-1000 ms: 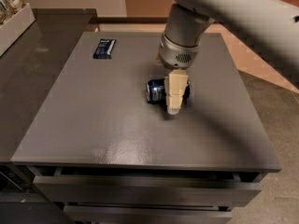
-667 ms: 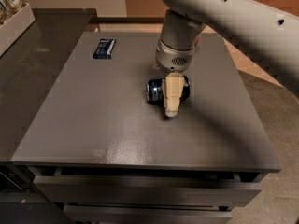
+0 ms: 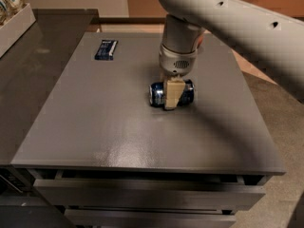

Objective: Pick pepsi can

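The pepsi can [image 3: 185, 93] is small, dark blue with silver ends. It lies on its side near the middle of the grey table top [image 3: 109, 127]. My gripper [image 3: 171, 97] comes straight down from the white arm [image 3: 223, 18] and sits over the can's middle. Its tan lower part covers the can's front centre and reaches the table surface. The far side of the can is hidden from view.
A flat dark blue packet [image 3: 105, 50] lies at the table's back left. A darker counter [image 3: 33, 75] adjoins on the left, with a white tray [image 3: 14, 23] of snack bags at its far end. Drawers [image 3: 142, 194] sit under the front edge.
The gripper has shifted slightly left along the can and now sits over its middle. The can lies in the same place.
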{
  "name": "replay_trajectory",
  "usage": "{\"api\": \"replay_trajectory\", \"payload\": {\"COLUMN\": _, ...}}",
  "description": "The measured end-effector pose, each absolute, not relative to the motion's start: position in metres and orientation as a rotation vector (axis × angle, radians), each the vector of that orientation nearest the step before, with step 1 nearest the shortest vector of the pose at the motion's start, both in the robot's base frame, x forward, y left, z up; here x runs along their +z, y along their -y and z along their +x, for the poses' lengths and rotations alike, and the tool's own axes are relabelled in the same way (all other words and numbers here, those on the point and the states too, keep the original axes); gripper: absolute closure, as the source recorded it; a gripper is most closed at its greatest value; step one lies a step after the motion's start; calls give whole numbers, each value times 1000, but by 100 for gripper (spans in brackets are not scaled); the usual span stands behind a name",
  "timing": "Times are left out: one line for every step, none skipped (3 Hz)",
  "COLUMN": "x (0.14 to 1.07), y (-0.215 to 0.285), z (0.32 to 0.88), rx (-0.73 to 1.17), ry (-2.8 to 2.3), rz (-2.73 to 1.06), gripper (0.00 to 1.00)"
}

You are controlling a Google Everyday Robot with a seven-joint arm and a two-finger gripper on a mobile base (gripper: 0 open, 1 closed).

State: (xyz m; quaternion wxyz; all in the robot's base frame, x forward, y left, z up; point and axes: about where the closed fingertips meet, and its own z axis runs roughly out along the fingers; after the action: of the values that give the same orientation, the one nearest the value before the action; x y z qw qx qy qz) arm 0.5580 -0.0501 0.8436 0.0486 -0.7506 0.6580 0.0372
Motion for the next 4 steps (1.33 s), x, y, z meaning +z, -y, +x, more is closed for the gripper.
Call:
{"api": "replay_trajectory", "payload": {"x": 875, "y": 39, "z": 560, "rx": 127, "ry": -1981, "rz": -2270, "gripper": 100}}
{"api": "replay_trajectory", "payload": {"x": 886, "y": 34, "z": 560, "rx": 130, "ry": -1966, "rz": -2260, "gripper": 100}}
{"api": "replay_trajectory", "payload": {"x": 930, "y": 25, "z": 563, "rx": 99, "ry": -1893, "rz": -2253, "gripper": 100}}
{"api": "replay_trajectory", "payload": {"x": 962, "y": 24, "z": 573, "rx": 41, "ry": -1829, "rz": -2226, "gripper": 100}}
